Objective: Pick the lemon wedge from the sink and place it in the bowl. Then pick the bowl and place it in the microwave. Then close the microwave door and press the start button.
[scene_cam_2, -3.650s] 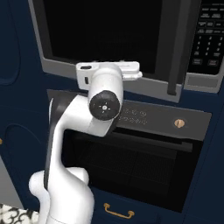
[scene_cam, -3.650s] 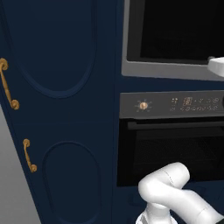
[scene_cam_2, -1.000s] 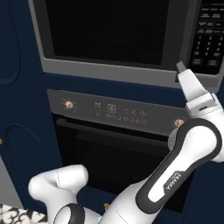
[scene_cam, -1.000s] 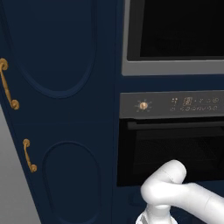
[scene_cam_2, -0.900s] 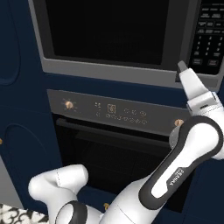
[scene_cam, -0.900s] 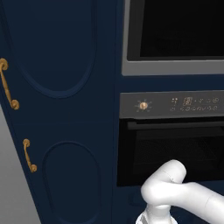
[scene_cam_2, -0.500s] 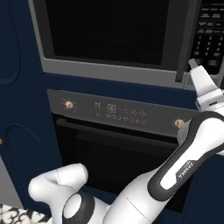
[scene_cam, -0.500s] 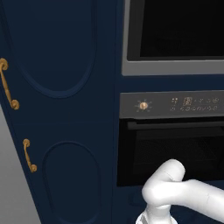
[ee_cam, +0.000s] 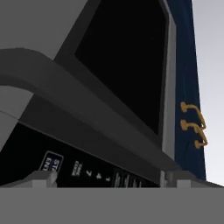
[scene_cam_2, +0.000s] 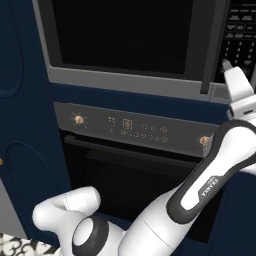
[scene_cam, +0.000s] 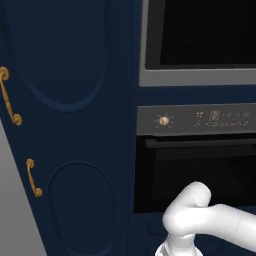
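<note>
Right base view: "FRANKA" on arm (scene_cam_2: 210,187)

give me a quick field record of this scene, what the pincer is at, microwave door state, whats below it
pincer: raised at the microwave's button panel, tip close to or touching the keys; open or shut cannot be told
microwave door: appears closed, black glass flush in its silver-grey frame
below microwave: oven with a knob and display panel
left of oven: navy cabinet doors with brass handles

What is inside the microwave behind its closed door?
Only dark glass shows: the microwave door is shut and reflects nothing of the interior. Whether a bowl sits inside cannot be seen. The gripper is at the keypad.
</note>
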Robot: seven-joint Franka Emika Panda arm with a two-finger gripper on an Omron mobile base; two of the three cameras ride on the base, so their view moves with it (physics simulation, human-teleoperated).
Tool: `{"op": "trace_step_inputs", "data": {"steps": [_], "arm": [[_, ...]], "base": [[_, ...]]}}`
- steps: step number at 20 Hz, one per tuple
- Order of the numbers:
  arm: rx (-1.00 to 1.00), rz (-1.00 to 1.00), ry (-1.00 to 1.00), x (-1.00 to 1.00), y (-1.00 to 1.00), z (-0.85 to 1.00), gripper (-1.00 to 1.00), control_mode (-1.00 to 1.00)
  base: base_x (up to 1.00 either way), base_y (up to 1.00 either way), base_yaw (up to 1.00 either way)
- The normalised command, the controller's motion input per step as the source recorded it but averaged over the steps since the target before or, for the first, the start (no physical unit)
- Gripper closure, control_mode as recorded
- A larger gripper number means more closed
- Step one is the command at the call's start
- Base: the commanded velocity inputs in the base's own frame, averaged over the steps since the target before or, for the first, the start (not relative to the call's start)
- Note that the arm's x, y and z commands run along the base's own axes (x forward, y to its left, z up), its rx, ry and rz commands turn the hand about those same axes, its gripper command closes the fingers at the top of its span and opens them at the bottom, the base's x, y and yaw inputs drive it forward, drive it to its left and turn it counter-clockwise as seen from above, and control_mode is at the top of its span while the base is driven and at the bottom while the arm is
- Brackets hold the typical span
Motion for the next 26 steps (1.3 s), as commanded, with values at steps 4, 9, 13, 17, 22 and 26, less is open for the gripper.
{"op": "trace_step_inputs", "data": {"steps": [4, 9, 13, 17, 22, 26], "arm": [[0.00, -0.04, 0.00, 0.53, -0.03, 0.00, -1.00, -1.00], [0.00, -0.01, -0.02, 0.35, 0.03, 0.06, -1.00, -1.00], [0.00, 0.00, 0.00, 0.57, 0.01, 0.00, -1.00, -1.00], [0.00, 0.00, 0.01, 0.64, 0.01, 0.00, -1.00, -1.00], [0.00, 0.00, 0.11, 0.55, 0.18, 0.00, -1.00, -1.00], [-0.02, 0.00, 0.12, 0.37, 0.23, 0.00, -1.00, -1.00]], "base": [[0.00, 0.00, 0.00], [0.00, 0.00, 0.00], [0.00, 0.00, 0.00], [0.00, 0.00, 0.00], [0.00, 0.00, 0.00], [0.00, 0.00, 0.00]]}}
